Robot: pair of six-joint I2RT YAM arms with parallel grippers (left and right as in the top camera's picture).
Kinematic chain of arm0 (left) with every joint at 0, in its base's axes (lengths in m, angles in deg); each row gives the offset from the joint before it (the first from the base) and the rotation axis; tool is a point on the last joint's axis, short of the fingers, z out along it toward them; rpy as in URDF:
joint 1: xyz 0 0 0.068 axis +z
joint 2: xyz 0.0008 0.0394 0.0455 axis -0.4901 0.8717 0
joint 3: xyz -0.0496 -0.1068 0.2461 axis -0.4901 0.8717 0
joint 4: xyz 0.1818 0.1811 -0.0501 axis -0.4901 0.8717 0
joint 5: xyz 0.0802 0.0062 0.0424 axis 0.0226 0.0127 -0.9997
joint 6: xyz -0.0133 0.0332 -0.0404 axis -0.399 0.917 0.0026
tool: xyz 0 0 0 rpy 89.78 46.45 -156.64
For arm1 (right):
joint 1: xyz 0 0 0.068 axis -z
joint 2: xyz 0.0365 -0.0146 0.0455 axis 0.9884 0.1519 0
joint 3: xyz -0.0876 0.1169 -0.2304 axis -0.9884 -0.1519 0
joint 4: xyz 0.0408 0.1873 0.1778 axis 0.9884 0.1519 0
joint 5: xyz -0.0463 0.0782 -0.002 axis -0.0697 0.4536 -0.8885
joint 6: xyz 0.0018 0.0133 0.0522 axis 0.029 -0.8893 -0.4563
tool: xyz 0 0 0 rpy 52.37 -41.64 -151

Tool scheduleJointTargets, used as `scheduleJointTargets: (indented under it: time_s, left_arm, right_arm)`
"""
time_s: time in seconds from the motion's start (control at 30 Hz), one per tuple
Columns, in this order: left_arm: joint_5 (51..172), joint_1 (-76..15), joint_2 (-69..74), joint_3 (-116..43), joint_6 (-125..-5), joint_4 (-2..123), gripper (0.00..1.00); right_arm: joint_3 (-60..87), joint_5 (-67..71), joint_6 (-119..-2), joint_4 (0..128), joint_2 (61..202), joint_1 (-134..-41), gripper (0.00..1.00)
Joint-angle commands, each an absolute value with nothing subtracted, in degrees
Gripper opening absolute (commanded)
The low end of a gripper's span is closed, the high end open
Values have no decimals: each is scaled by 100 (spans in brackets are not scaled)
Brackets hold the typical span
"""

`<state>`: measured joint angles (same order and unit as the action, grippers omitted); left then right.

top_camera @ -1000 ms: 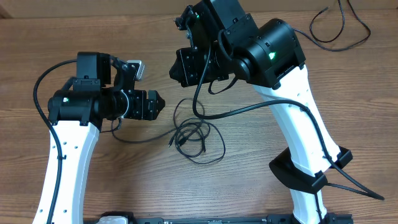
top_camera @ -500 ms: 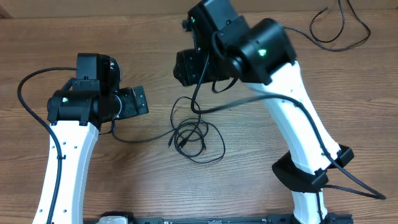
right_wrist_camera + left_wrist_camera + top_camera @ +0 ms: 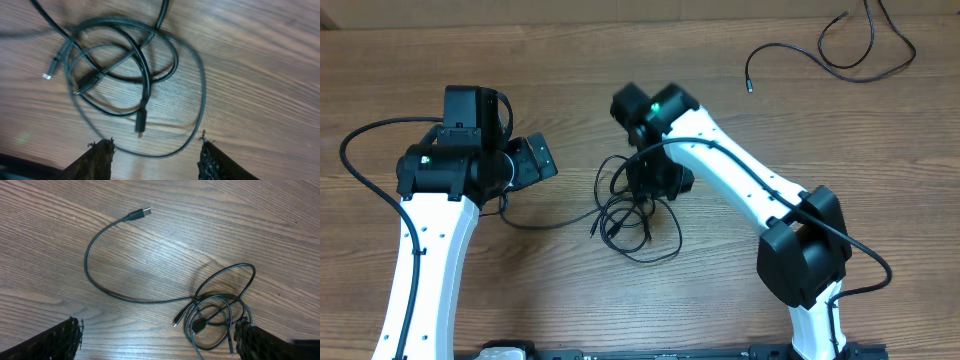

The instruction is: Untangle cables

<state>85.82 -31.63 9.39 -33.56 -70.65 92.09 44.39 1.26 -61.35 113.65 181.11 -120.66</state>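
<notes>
R gripper [image 3: 155, 152] hangs right over the knot, jaws apart, nothing btwn them. L gripper [image 3: 160, 340] is spread wide, also empty, off to the left of the pile.

Just under the R gripper the tangle [image 3: 125, 75] lies flat on the wood table [image 3: 550, 300]. It's a few overlapping loops of thin black cables, w/ short plug ends poking into the middle. One long tail [image 3: 86, 262] runs out of the knot toward the L gripper and ends in a free plug [image 3: 142, 212], clear of everything else. Farthest off, at the back right of the table, a lone cable [image 3: 832, 62] lies well apart, already loose.

Handling, as a judgement:
- Very light and limp, so pulling one strand prob. drags the whole bundle across the smooth wood.
- The jacket looks a bit slick, so a thin strand could slide through the pads unless pinched square.
- Not fragile, but plugs may snag on loops.

Best holds: the long tail near its plug for the L side, an outer loop for the R, then draw apart slowly.
</notes>
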Motion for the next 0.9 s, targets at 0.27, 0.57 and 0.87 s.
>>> scheduleJointTargets:
  time_s: [0.27, 0.57, 0.87]
  left_arm:
    - [8518, -3183, 1024, -3343, -7190, 9207, 100]
    - [8610, -2859, 1492, -3343, -7380, 9231, 99]
    - [9126, -1804, 1938, -3343, -7196, 9469, 100]
  right_arm:
    - [3669, 450, -5385, 10889, 18017, -12512, 56]
    - [3672, 56, -5158, 10858, 18017, -13229, 63]
    - [3645, 275, -5036, 10616, 18017, -13340, 58]
